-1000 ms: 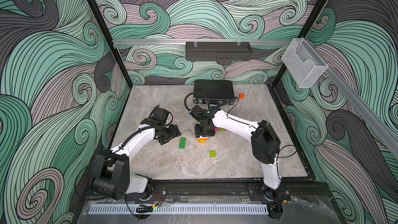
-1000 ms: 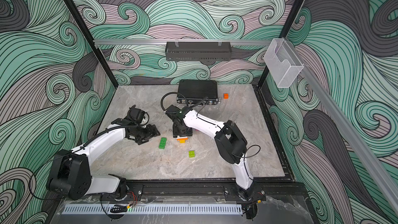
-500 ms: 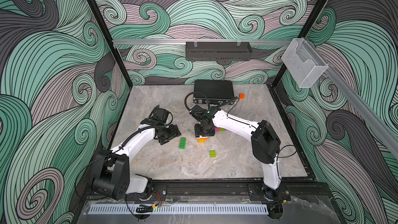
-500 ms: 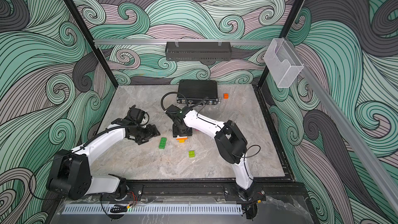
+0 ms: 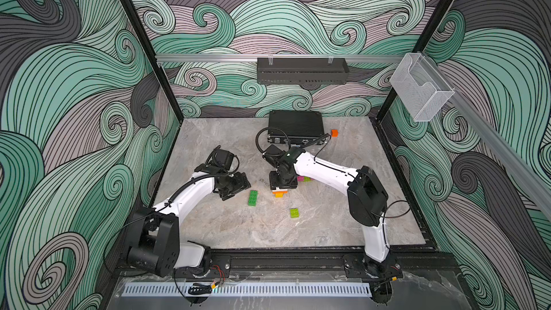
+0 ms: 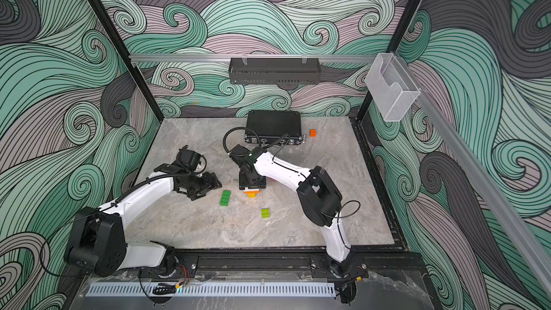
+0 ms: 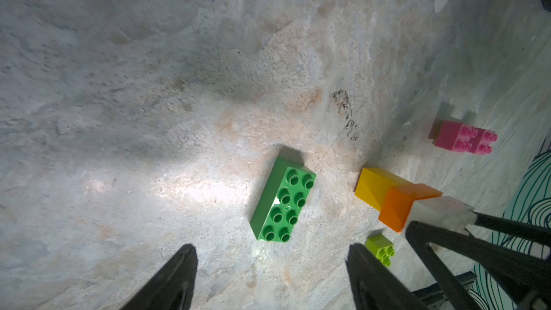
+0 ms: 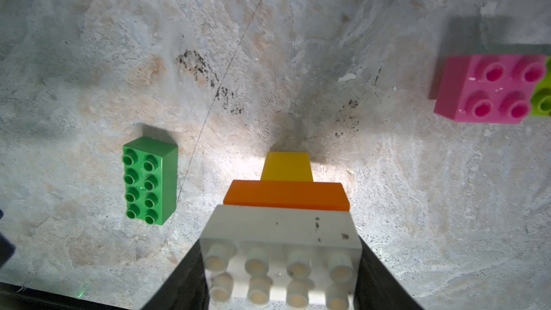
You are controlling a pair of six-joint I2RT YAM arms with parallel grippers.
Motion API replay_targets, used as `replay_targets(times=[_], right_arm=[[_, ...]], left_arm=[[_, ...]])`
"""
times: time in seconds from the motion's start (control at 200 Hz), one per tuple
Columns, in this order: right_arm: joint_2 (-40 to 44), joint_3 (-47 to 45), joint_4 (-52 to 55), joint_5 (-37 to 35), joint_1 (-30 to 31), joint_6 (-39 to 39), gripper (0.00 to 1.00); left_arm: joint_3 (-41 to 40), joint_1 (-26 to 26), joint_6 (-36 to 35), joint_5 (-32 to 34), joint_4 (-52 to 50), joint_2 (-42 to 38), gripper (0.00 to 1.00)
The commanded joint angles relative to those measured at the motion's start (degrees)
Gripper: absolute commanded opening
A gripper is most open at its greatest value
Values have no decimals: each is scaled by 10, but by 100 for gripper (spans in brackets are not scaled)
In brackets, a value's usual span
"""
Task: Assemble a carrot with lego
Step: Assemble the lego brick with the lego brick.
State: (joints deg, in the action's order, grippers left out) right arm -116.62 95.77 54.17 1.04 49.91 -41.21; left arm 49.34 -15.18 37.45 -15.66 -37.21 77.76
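Marbled grey desk [image 5: 238, 228], both top views: right tool [image 5: 283, 181] clamps the carrot [image 5: 279, 194]; dark green brick [image 5: 252, 198] lies between it and the left tool [image 5: 236, 185]. Left wrist: left tool spread wide, empty, dark green brick just ahead. Right wrist: carrot's white brick [image 8: 280, 228] gripped between the right tool's fingers, pink brick [image 8: 489, 87] well apart.

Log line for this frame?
right claw: shut on carrot | left claw: open, empty, near dark green brick | loose: lime brick, pink brick
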Motion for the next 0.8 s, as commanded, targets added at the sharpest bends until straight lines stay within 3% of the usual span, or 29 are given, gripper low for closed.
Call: replay_targets(times=[0.0,0.355,0.795], right_arm=[[-32,-7,19,28,5,-17,42],[-23,-15,22,30,8,-37,43],[-4,24,46,-25,10,-12,44]], left_arm=[[6,-3,-7,2,-1,-3,80],[5,-3,-6,1,-2,-6,80],[7,-4,-6,2,-3,-9,80]])
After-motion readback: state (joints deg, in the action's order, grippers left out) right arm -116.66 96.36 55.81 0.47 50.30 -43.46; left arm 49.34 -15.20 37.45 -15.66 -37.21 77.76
